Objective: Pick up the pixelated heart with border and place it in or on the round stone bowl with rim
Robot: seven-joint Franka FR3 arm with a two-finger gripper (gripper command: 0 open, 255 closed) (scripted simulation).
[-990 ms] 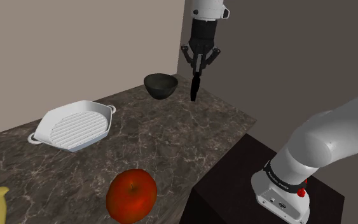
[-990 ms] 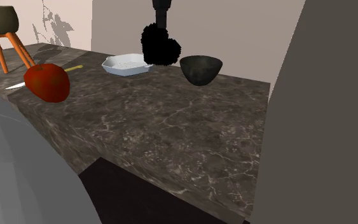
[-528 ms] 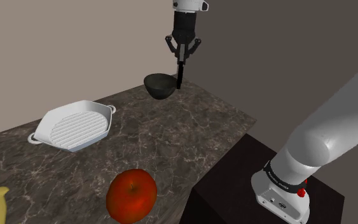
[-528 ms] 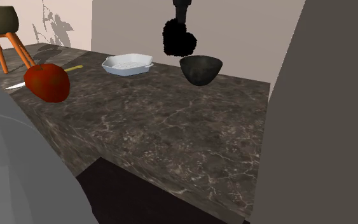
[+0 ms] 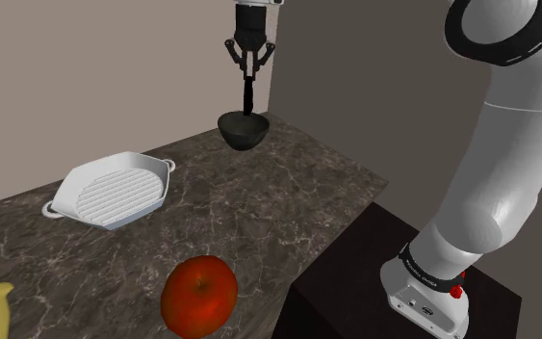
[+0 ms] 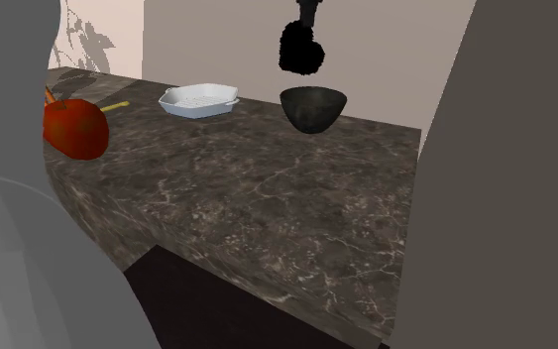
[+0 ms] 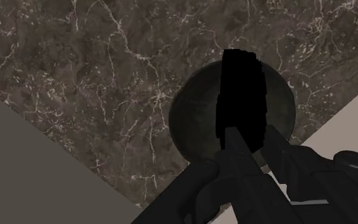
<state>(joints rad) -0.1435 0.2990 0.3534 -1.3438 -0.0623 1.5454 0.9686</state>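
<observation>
The white arm (image 5: 509, 144) reaches high and far, wrist vertical, gripper (image 5: 247, 79) pointing straight down, fingers (image 7: 247, 172) pinching the black heart (image 5: 247, 96).

A home kitchen: a dark veined marble counter (image 5: 259, 202) against plain walls (image 5: 95, 67) carries a white ridged baking dish (image 5: 110, 190) with handles, a dark round bowl (image 5: 242, 129) and a red apple (image 5: 199, 295).
</observation>
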